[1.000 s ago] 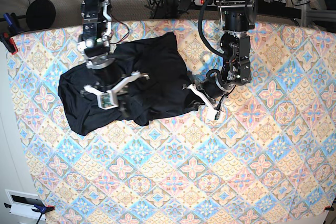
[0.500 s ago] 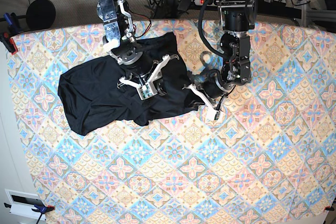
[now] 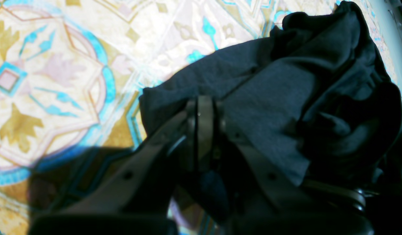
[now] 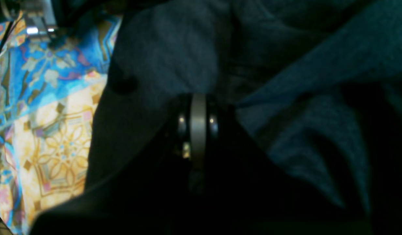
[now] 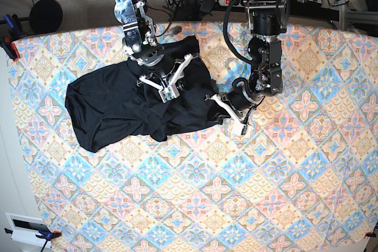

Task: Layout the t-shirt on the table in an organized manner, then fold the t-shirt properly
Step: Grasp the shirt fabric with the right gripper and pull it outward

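Garments: just one, the t-shirt (image 5: 127, 107), black and rumpled, spread across the upper left of the base view, bunched rather than flat.
Table: one, the table (image 5: 248, 193), patterned cloth left bare over the whole lower and right part of the frame.
Arms: two, both reaching down from the top edge of the base view.
Right arm pose: slanted down from the top left-centre, its wrist ending over the upper middle of the shirt.
Right gripper: the right gripper (image 5: 168, 84) is seen with white fingers splayed over the fabric in the base view; in its own wrist view (image 4: 198, 98) the tip is pressed into dark cloth and everything is too dim, so whether anything is pinched can't be told.
Left arm pose: hung almost straight down at top centre-right, then bent at the wrist toward the shirt's right edge.
Left gripper: the left gripper (image 5: 227, 112) is laid low at the shirt's right corner; in its wrist view (image 3: 201, 107) the jaws are seen pressed together, with the shirt's edge (image 3: 272, 98) lying right at the tip. Looks clamped on the hem, no gap visible.
Shirt's right end: a dark folded corner is seen lying on the tiles (image 3: 57, 65) just beside the left gripper.
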Robot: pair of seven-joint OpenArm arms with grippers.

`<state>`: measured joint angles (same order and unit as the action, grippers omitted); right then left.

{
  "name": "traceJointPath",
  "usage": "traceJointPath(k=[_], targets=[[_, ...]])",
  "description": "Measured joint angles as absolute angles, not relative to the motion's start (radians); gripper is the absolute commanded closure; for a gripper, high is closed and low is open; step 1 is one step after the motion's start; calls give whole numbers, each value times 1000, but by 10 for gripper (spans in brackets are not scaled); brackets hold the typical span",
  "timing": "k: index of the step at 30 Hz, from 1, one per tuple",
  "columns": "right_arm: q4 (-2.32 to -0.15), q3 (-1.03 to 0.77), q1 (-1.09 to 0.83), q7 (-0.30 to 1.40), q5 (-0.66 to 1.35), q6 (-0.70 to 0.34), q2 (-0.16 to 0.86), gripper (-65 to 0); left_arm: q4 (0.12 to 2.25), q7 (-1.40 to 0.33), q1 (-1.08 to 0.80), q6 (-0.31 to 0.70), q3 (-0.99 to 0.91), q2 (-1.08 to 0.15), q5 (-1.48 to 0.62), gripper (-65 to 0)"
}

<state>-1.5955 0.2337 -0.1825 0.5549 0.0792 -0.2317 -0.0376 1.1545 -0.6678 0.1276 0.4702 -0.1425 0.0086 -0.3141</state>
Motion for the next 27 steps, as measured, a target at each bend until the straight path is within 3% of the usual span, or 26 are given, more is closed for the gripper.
traceJointPath(k=[4,15,27], targets=[[-1594,203,-183,562,76,-233,-67,0,1155,-668,128,471,-142,9,-314,0],[-1591,-120,-182,550,112,-266,-123,0,1154,-668,128,471,-142,9,-313,0],[-1699,-361,-193,580,78,-232,-144,0,1154,-669,130,472,-142,8,-310,0]])
